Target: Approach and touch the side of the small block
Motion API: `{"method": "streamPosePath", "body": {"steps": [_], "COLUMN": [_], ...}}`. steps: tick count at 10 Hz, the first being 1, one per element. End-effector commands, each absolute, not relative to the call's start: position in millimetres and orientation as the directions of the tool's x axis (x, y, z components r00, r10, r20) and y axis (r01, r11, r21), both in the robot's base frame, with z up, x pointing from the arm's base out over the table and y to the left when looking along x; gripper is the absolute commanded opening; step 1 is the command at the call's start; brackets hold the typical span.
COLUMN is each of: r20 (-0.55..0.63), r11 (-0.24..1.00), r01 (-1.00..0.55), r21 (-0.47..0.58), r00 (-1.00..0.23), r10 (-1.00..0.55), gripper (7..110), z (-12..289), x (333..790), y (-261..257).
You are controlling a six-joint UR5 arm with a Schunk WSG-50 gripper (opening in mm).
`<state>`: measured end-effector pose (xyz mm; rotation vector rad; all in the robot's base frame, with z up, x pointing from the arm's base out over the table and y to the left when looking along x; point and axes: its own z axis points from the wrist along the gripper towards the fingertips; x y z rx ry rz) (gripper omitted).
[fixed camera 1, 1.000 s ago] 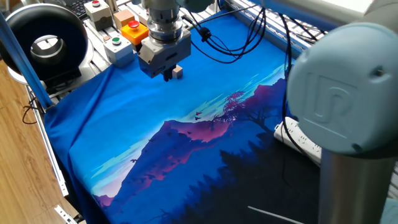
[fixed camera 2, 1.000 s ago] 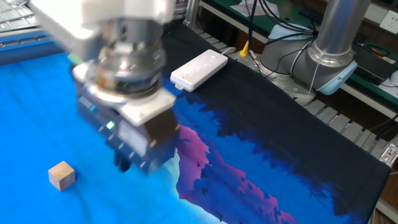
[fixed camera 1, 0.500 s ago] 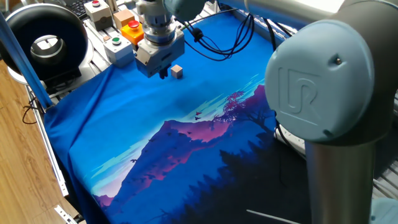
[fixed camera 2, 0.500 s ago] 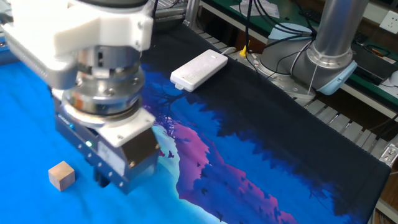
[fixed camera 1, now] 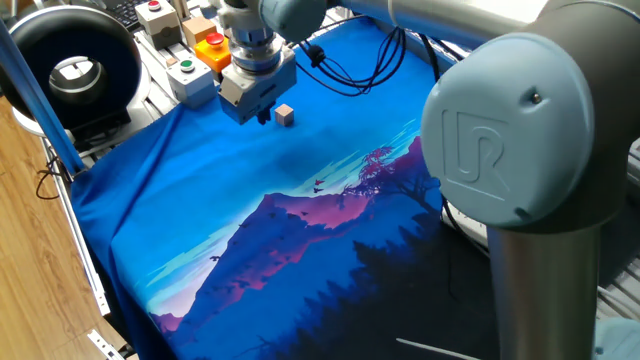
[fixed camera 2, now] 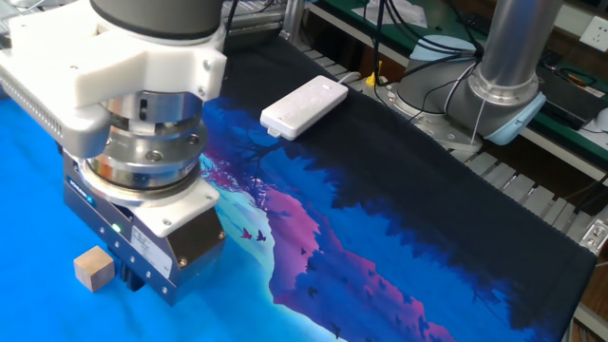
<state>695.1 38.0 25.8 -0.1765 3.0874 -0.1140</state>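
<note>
The small block [fixed camera 1: 285, 115] is a tiny tan cube on the blue cloth near its far edge; it also shows in the other fixed view [fixed camera 2: 93, 268]. My gripper [fixed camera 1: 262, 118] hangs low over the cloth just left of the block, its dark fingers together and holding nothing. In the other fixed view the gripper [fixed camera 2: 127, 281] stands right beside the block, with its fingertips at the block's side. I cannot tell whether they touch or a thin gap remains.
Boxes with a red button [fixed camera 1: 154, 10], a green button [fixed camera 1: 186, 70] and an orange box [fixed camera 1: 213, 48] stand behind the gripper. A black ring-shaped device [fixed camera 1: 70, 65] sits at far left. A white power strip [fixed camera 2: 304, 104], cables [fixed camera 1: 350, 70] and the arm's base [fixed camera 2: 513, 76] lie around the cloth.
The gripper has moved closer to the block and come down close beside it. The block has stayed where it was.
</note>
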Motion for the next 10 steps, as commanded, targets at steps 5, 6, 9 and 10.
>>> {"method": "streamPosePath", "body": {"steps": [5, 6, 9, 10], "r20": [-0.075, -0.075, -0.079, -0.080], "r11": [0.991, 0.991, 0.990, 0.990], "r01": [-0.119, -0.120, -0.123, -0.125], "r21": [-0.056, -0.059, -0.063, -0.063], "r00": [-0.990, -0.989, -0.989, -0.988], "r10": [-0.123, -0.125, -0.128, -0.130], "gripper": [7, 7, 7, 7], "z": [6.3, 5.0, 2.7, 1.7], "x": [698.2, 698.7, 700.2, 700.5], "y": [25.5, 24.3, 21.4, 20.3]}}
